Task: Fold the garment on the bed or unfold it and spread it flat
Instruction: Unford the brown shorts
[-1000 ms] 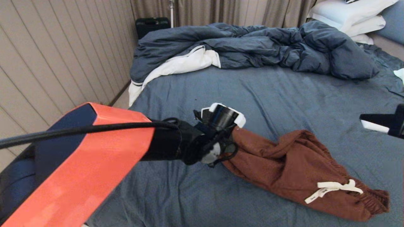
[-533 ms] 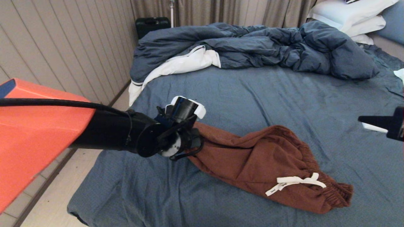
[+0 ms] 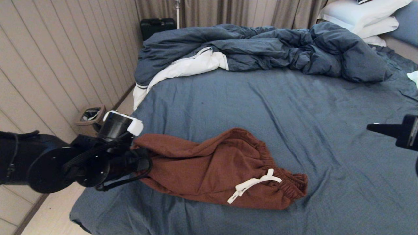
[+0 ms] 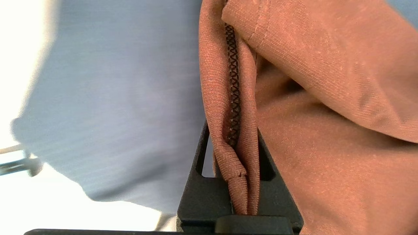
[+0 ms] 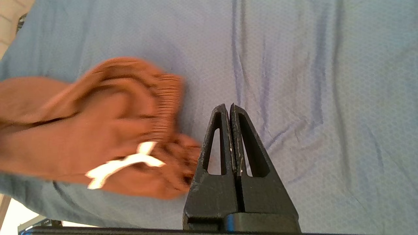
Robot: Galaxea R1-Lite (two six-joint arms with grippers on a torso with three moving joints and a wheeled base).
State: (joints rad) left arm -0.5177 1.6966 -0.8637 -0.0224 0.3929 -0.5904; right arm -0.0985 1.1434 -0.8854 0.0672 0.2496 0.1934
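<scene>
The left gripper (image 3: 138, 153) was clenched on a hem of the shorts (image 3: 209, 168), at the left edge of the bed (image 3: 228, 98) near its front corner; the wrist view showed a fold of rust-brown cloth (image 4: 236, 143) pinched between the two fingers. The shorts lay bunched on the sheet, stretching from that edge toward the middle of the bed, waistband and white drawstring (image 3: 253, 184) at the far end from the gripper. The right gripper (image 5: 230, 111) hung over the bed's right side, fingers pressed together on nothing, apart from the shorts.
</scene>
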